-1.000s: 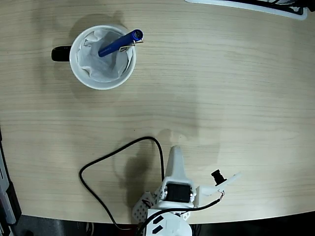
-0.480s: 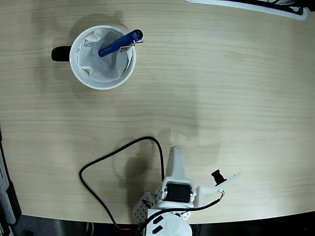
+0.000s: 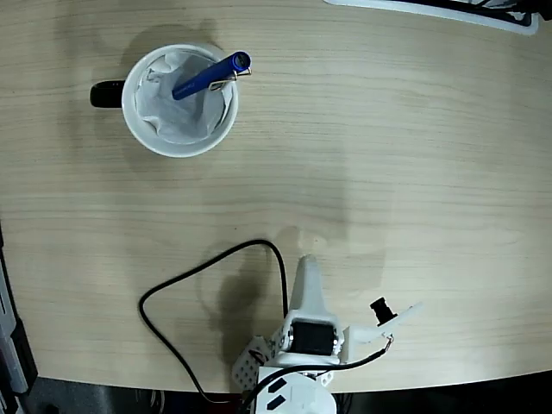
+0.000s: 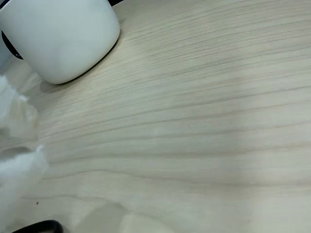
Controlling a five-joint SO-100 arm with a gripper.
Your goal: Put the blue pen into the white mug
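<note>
Blue and glossy, one blue pen (image 3: 210, 76) leans inside one white mug (image 3: 138, 116), with its clip end over the rim. The mug has a black handle (image 3: 106, 93) and crumpled white paper (image 3: 177, 108) inside. It stands on the pale wooden surface (image 3: 388, 155), well apart from the fingers (image 3: 308, 274), up and to the left of them in the fixed view. The white fingers lie low near the arm base and grasp nothing; whether they are spread or closed I cannot tell. One black cable (image 3: 185, 285) loops to their left.
</note>
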